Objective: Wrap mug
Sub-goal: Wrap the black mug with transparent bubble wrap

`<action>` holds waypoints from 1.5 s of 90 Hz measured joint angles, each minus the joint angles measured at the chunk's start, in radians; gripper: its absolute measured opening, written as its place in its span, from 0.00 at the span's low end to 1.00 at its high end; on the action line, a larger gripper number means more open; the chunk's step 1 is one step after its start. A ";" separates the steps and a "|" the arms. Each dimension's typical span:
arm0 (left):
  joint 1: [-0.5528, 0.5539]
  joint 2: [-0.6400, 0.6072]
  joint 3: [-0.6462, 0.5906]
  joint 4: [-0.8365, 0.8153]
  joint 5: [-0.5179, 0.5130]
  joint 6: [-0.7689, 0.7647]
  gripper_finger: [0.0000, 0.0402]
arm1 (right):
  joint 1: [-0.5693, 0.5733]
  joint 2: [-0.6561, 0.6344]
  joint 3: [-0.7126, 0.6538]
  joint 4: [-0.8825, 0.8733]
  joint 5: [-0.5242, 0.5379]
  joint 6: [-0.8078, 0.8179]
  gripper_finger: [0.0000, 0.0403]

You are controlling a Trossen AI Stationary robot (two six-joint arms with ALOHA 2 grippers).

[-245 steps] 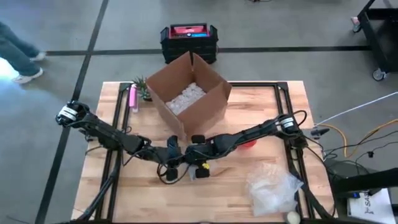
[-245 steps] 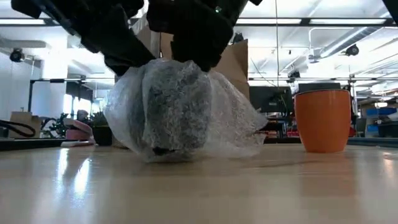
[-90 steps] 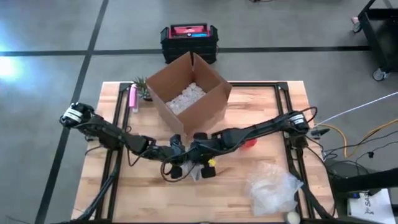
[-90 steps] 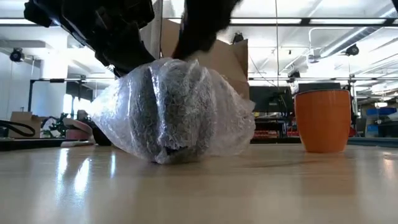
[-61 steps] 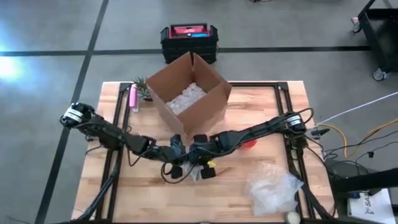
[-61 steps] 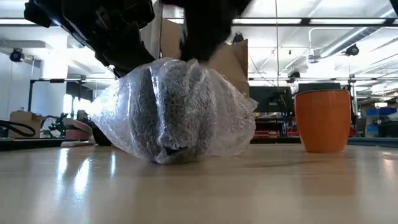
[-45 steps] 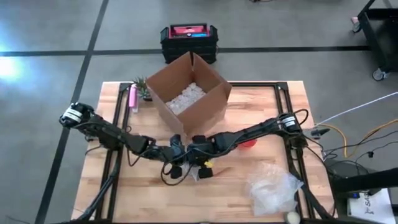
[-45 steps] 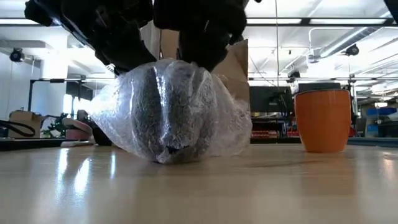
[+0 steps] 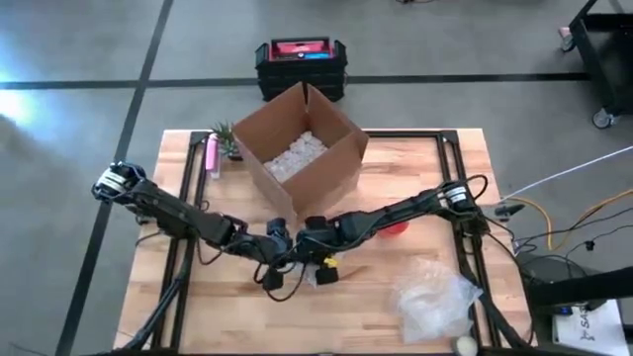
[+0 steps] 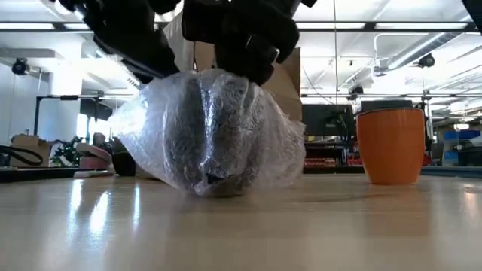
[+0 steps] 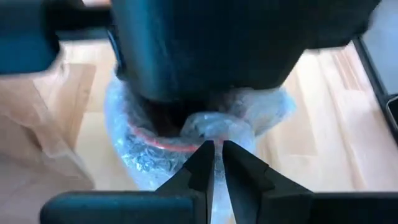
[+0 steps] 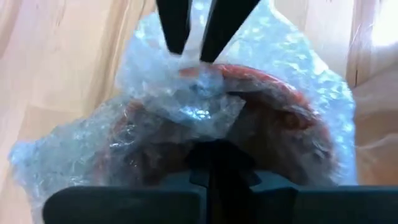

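The mug (image 12: 267,118), reddish through the plastic, stands on the table inside a bundle of clear bubble wrap (image 10: 207,135). Both grippers hover right over the bundle's top. My left gripper (image 11: 216,158) comes from the table's left and is slightly open just above the wrap; it also shows in the right wrist view as my left gripper (image 12: 194,37). My right gripper (image 12: 213,163) comes from the right and is shut at the wrap on the bundle's top. In the high view the two meet over the bundle. My left gripper holds no bubble wrap at the bundle's top between its two fingertips, slanting down from the table's left. The wrap has several crumpled layers. The bundle rests on the table. My right gripper has its shut fingers on a crumpled fold of wrap (image 12: 208,121) over the mug's rim, coming from above and from the right. The fingertips themselves hide the place of contact. The bundle stays on the table below it.
An orange cup (image 10: 390,144) stands to the right of the bundle. An open cardboard box (image 9: 302,148) with white filler stands behind it. A pile of spare bubble wrap (image 9: 435,302) lies near the front right; a pink bottle (image 9: 210,155) and small plant (image 9: 227,138) sit far left.
My right gripper has come down onto the top of the bundle from a little above it. The wrap's right side has drawn in slightly. The bundle has stayed where it stood on the table.
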 joint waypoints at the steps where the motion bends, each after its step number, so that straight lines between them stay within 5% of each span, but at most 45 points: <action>1: 0.002 0.001 -0.002 0.009 -0.001 0.001 0.05 | 0.000 0.000 0.000 0.000 0.000 0.000 0.01; 51: 0.023 0.020 -0.011 0.043 -0.026 0.015 0.05 | 0.002 -0.138 0.002 -0.023 0.000 0.003 0.01; 94: 0.015 -0.031 -0.007 0.028 -0.004 -0.003 0.05 | -0.008 0.048 0.009 0.007 -0.017 0.004 0.01; 135: 0.021 -0.002 -0.009 0.048 -0.033 0.041 0.05 | 0.000 0.038 0.028 0.035 -0.004 -0.004 0.01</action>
